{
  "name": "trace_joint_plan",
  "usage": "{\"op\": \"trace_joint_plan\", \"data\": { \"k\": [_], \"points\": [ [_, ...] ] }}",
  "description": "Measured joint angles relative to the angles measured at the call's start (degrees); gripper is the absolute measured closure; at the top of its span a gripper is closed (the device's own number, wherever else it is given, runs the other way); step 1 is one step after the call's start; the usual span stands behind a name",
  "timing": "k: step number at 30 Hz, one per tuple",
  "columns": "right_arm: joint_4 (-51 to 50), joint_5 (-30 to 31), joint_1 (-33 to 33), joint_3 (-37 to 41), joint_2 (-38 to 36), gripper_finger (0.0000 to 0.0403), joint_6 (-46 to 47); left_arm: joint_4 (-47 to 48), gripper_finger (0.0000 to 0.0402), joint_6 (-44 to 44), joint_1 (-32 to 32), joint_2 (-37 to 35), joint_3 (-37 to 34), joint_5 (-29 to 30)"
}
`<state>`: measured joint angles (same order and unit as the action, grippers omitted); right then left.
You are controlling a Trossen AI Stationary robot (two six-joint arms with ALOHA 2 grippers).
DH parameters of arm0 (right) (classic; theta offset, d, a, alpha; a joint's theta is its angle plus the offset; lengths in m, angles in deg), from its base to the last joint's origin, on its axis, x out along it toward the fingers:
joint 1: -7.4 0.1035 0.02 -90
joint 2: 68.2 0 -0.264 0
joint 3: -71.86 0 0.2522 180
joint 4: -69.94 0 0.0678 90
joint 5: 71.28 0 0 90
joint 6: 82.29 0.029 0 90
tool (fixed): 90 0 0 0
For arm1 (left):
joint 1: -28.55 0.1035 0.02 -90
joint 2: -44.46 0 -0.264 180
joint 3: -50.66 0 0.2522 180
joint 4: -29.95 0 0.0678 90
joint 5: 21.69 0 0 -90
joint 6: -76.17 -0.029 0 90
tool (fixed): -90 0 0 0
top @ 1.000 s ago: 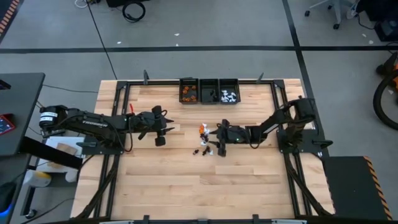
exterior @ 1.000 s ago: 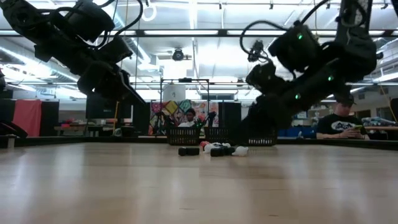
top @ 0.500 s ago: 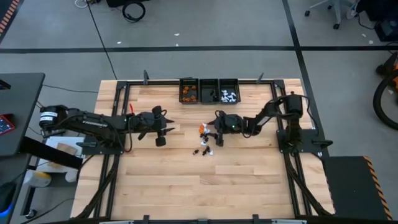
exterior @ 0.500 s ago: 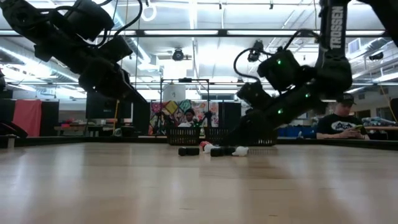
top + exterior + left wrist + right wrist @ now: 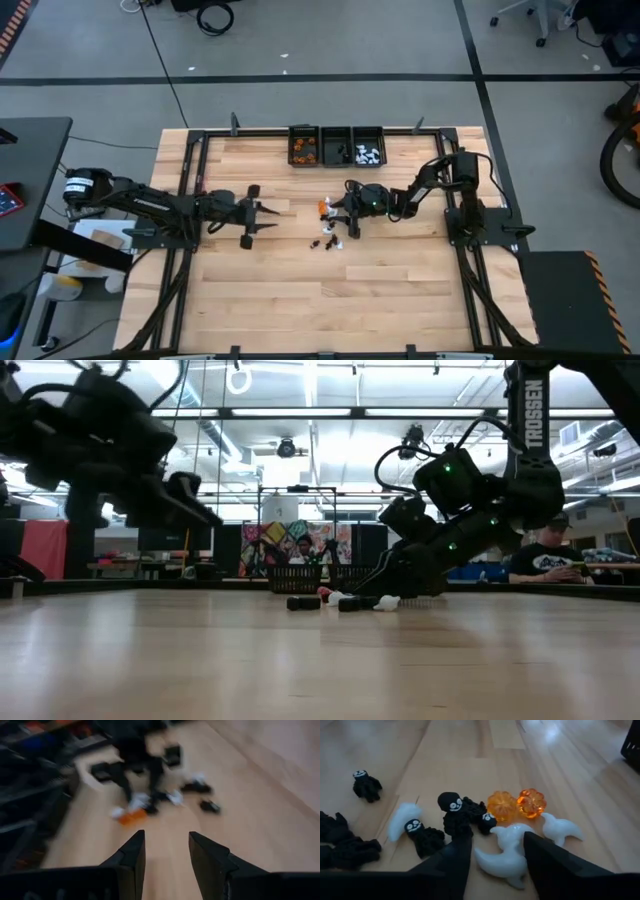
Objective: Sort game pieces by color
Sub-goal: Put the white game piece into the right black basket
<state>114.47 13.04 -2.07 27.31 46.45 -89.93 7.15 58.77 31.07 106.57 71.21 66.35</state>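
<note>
Here, right hand [image 5: 492, 852]: fingers parted, empty, low over a white ghost among the game pieces [image 5: 330, 226].
Left hand [image 5: 268, 211]: parted, empty, well apart.

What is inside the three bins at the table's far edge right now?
In the high view, the left bin holds orange pieces, the right bin white pieces. The middle bin looks dark; its contents cannot be made out.

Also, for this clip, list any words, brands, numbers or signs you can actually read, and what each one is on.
"TROSSEN": white letters running down the right arm's upright link in the low view.
White lettering on the left arm's link in the high view: too small to read.
Nothing legible on the bins or the game pieces.
</note>
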Motion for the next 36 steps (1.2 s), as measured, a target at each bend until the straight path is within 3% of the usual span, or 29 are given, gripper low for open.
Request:
{"op": "trace_joint_plan", "data": {
  "k": [6,9,17,23,29,36],
  "points": [
    [-1.04,-0.03,0.03,0.00,-0.61,0.0259,-0.08,-8.79,0.0272,3.05,2.27,-0.02,-1.58,1.27],
    [-4.09,0.58,0.02,0.09,-2.75,0.0269,-0.11,-7.40,0.0272,5.06,2.54,-0.04,1.31,1.29],
    [-11.87,4.55,-0.13,0.09,-9.16,0.0273,-0.27,-1.39,0.0272,20.93,2.32,0.09,7.61,1.33],
    [-13.30,4.88,0.41,0.07,-9.47,0.0274,-0.01,-1.31,0.0272,19.64,0.37,0.10,7.61,1.43],
    [-24.08,8.99,1.93,-1.41,-13.06,0.0274,1.45,-1.79,0.0272,14.56,0.68,0.15,7.61,2.44],
    [-40.97,9.83,2.23,-7.52,-16.81,0.0274,4.39,-1.89,0.0272,9.66,2.16,0.15,7.61,2.62]
  ]
}}
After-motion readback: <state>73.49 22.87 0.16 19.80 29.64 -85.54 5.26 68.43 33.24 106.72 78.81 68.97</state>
